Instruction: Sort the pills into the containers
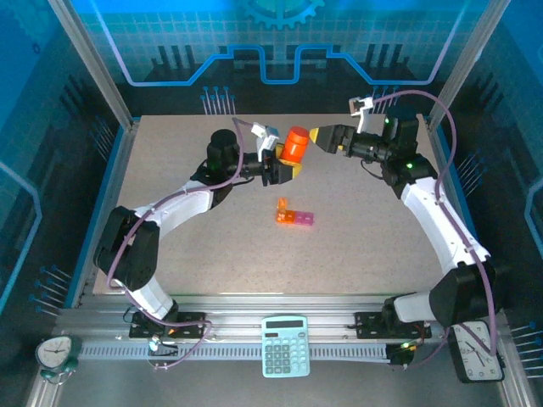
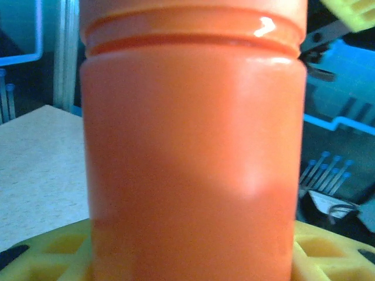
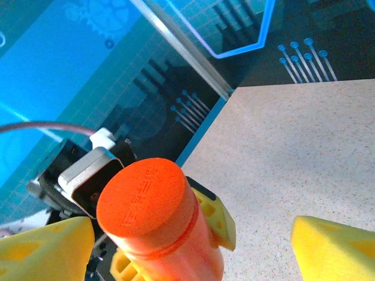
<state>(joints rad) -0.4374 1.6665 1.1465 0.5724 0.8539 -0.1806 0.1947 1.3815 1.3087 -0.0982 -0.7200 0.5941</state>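
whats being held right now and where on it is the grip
The left gripper holds the orange bottle by its lower body, yellow fingers on either side near the base. The right gripper is open by the cap, gripping nothing.

Speckled beige table [image 1: 212,246], blue patterned walls [image 1: 170,34]

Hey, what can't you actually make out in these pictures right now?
What is inside the orange bottle: in the left wrist view its opaque wall hides the contents, and the cap is on.
Whether the containers hold anything or have lids open: too small in the top view.
How the left gripper holds it: in the left wrist view the bottle covers the grip and the bottom edge cuts the fingers.
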